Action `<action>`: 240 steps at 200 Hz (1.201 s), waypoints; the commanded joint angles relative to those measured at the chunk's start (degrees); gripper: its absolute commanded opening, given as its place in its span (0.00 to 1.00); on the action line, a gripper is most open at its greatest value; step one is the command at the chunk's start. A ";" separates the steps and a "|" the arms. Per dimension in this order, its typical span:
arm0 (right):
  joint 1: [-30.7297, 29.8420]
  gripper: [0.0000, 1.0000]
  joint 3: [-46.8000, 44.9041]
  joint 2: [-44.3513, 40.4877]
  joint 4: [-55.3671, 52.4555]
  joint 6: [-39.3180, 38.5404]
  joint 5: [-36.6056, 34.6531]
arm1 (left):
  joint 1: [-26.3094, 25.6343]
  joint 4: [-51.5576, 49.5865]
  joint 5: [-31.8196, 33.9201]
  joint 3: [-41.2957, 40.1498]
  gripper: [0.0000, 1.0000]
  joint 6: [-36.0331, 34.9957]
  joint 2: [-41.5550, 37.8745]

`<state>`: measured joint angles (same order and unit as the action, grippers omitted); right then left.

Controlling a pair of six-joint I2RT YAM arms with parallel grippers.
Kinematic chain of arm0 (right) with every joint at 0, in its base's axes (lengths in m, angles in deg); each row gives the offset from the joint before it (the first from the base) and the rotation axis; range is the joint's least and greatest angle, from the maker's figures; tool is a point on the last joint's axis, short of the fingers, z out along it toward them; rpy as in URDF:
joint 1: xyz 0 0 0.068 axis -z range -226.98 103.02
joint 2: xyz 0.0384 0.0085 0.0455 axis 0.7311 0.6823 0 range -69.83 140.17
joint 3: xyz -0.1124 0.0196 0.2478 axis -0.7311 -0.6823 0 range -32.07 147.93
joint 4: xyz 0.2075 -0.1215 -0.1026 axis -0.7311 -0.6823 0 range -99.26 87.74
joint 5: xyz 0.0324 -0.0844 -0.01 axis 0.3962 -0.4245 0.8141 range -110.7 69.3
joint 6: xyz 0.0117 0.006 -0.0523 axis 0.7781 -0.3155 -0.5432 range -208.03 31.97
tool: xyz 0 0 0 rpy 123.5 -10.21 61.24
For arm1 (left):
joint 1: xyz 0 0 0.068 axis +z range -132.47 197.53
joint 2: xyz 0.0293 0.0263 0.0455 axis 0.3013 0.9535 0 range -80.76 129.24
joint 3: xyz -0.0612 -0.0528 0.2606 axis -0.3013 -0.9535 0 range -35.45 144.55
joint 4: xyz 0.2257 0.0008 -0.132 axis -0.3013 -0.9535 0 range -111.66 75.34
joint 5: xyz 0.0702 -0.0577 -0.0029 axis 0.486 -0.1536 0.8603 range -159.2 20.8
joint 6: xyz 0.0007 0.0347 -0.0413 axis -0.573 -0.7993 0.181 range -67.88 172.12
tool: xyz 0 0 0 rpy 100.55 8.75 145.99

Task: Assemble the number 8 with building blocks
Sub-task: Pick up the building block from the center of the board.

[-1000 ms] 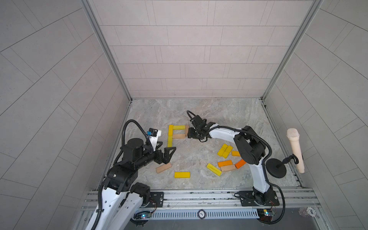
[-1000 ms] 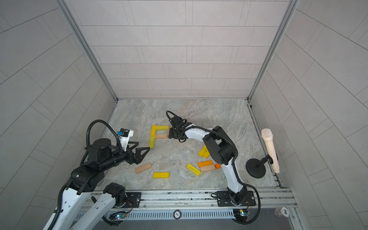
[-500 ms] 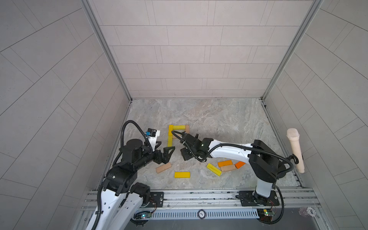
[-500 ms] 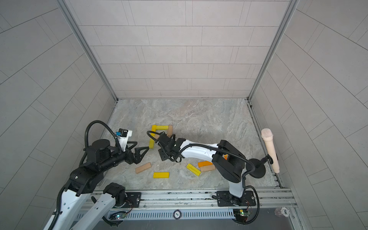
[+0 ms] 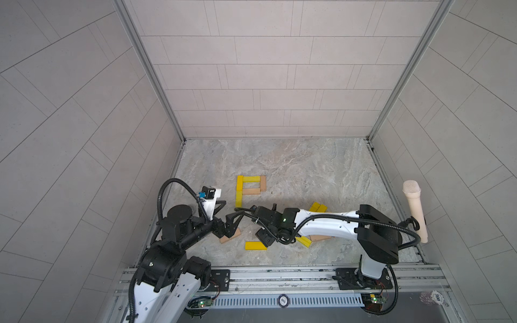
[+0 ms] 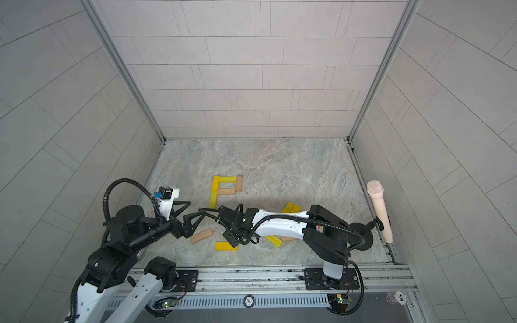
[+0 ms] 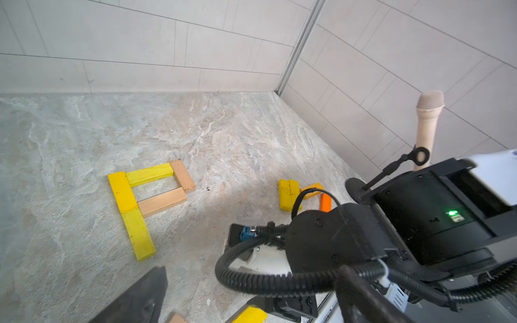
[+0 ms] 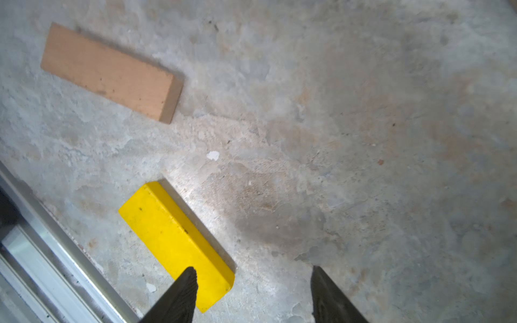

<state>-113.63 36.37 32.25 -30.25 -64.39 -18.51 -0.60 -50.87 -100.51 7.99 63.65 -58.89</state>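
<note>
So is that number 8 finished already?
No, the figure has only five bars laid, a closed upper square with one yellow bar below it, so the lower loop is missing.

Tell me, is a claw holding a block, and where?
Nothing is held. The left claw and right claw are open and empty; a yellow block lies under the right one.
</note>
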 commanded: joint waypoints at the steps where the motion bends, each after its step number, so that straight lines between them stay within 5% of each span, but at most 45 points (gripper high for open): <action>1: -1.35 0.67 0.28 -0.80 -2.42 -3.32 0.51 | 0.09 2.71 -6.39 -0.37 0.97 -1.89 -1.12; 42: -3.55 0.69 2.57 0.72 -4.69 -6.38 -0.98 | 0.05 3.20 -7.33 -0.46 0.96 -1.82 -1.39; 127: -6.25 0.67 10.37 8.50 -9.36 -9.42 -2.83 | 0.28 2.82 2.68 -0.94 1.00 0.29 -2.41; 240: -6.30 0.57 12.32 12.51 -9.14 -7.95 -2.85 | 0.46 3.01 2.04 -1.08 1.00 0.42 -0.82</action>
<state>-119.68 48.09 43.64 -38.31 -72.59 -21.13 -0.47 -49.01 -98.26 7.27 64.13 -59.79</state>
